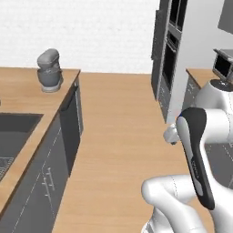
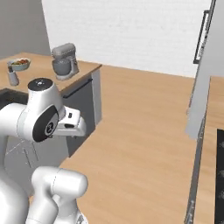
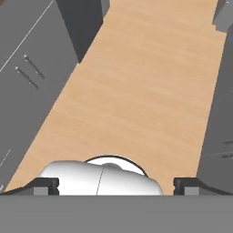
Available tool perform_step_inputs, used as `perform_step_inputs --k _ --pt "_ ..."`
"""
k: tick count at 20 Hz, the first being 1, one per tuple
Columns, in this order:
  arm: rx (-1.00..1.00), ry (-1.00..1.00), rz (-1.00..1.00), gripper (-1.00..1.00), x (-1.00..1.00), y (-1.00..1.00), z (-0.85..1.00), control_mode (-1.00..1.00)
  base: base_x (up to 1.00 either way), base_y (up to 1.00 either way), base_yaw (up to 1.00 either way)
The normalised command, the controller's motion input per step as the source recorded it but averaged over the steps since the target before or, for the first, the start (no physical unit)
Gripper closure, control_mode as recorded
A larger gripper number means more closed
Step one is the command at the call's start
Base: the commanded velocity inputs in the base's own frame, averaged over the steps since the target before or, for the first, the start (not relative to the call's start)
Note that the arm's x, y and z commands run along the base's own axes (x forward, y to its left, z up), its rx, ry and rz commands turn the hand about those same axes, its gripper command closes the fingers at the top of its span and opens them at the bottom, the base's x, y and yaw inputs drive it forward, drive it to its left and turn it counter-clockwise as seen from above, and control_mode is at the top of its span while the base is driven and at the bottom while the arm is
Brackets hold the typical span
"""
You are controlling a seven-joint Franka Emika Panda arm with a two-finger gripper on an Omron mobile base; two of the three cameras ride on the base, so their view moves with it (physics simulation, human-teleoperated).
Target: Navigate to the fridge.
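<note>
The fridge (image 1: 158,50) shows as a narrow, edge-on strip of tall grey front at the far right of the aisle, just past the oven column (image 1: 175,54). Its long dark vertical bar handle (image 2: 202,37) sticks out beside the grey column in the right base view. My gripper (image 3: 116,185) is folded in near the base and points down at the wood floor (image 3: 136,91). Its fingertips (image 3: 45,184) stand far apart, open, with nothing between them.
A counter (image 1: 27,91) with a sink (image 1: 13,125) and a grey stand mixer (image 1: 49,70) runs along the left, with a dark dishwasher panel (image 1: 70,123) at its end. A second counter (image 1: 200,73) lies right. The wood floor aisle (image 1: 123,136) runs ahead to a white wall.
</note>
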Motion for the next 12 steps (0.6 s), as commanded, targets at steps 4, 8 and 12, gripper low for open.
perform_step_inputs --k 4,8,12 --pt "0.00 0.00 0.00 -1.00 0.00 0.00 0.00 1.00 0.74 0.05 -0.39" --pt "0.00 0.00 0.00 -1.00 0.00 0.00 0.00 1.00 1.00 0.07 -0.34" --pt "0.00 0.00 0.00 -1.00 0.00 0.00 0.00 1.00 1.00 0.09 -0.33"
